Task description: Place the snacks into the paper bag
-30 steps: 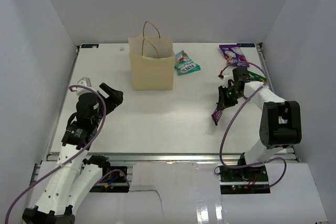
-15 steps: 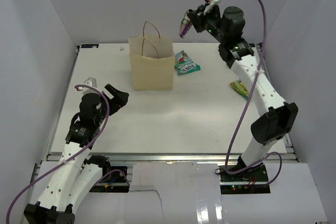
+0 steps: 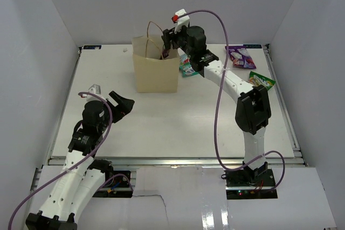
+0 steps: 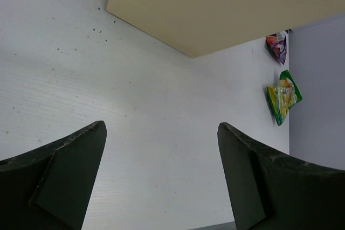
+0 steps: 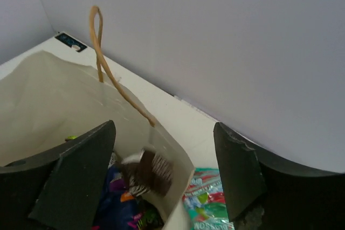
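The tan paper bag [image 3: 156,74] stands upright at the back of the table, and my right gripper [image 3: 166,44] hangs over its open mouth. In the right wrist view that gripper [image 5: 164,127] is open and a blurred dark purple candy bar [image 5: 151,173] sits loose inside the bag [image 5: 54,106], above a dark blue-purple chip bag [image 5: 116,208]. A teal-green pouch [image 3: 190,67] [image 5: 207,203] lies just right of the bag. At the far right lie a purple-white packet [image 3: 240,56] and a green-yellow packet [image 3: 261,82]. My left gripper [image 3: 123,103] [image 4: 161,127] is open and empty over the table's left side.
White walls close in the table on three sides. The bag's thin brown loop handles [image 5: 99,41] rise beside my right fingers. In the left wrist view the bag's wall [image 4: 215,9] fills the top, with the green-yellow packet [image 4: 283,97] and the purple-white packet [image 4: 277,47] far off.
My right arm carried the dark candy bar from the table's right side up and across to above the bag, then opened; the bar has left its jaws. The left arm barely moved.
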`<action>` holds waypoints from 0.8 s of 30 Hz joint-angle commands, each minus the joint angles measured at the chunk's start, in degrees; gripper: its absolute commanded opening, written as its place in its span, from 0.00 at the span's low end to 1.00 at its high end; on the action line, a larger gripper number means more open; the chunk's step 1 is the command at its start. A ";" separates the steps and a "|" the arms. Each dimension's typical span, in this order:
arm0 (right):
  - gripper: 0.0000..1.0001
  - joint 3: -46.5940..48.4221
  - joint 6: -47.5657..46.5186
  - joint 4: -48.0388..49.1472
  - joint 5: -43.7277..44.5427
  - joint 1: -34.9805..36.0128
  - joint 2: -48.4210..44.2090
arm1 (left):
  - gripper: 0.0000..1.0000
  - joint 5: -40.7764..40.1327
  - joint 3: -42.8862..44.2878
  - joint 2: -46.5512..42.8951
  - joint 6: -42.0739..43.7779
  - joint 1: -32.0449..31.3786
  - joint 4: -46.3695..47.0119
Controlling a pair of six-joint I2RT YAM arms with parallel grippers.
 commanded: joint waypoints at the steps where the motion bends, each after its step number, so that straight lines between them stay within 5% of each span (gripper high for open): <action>1: 0.81 -2.95 -2.91 5.39 -0.65 -0.51 -8.88 | 0.94 0.75 -0.63 0.08 0.17 -0.13 1.85; 3: 0.96 -4.45 -4.05 0.93 -6.59 -2.87 -11.45 | 0.94 2.86 -0.64 0.79 0.61 -0.13 2.64; 7: 0.97 -4.72 -0.02 -16.20 -24.90 -15.41 -15.93 | 0.94 3.57 -0.81 1.84 1.40 -0.13 4.14; 11: 0.98 -13.66 -1.69 -32.22 -18.62 -24.05 -18.57 | 0.94 4.53 -1.34 3.33 1.75 -0.22 6.16; 14: 0.99 -24.12 3.22 -34.78 3.11 -30.29 -21.30 | 0.94 5.94 -1.78 4.92 1.84 -0.13 7.74; 16: 0.94 -27.30 9.52 -36.96 9.43 -35.37 -22.00 | 0.94 6.99 -1.87 6.32 1.75 -0.22 9.06; 24: 0.90 -38.03 20.46 -32.77 2.87 -47.18 -21.05 | 0.94 9.81 -2.22 9.93 1.22 -0.13 12.49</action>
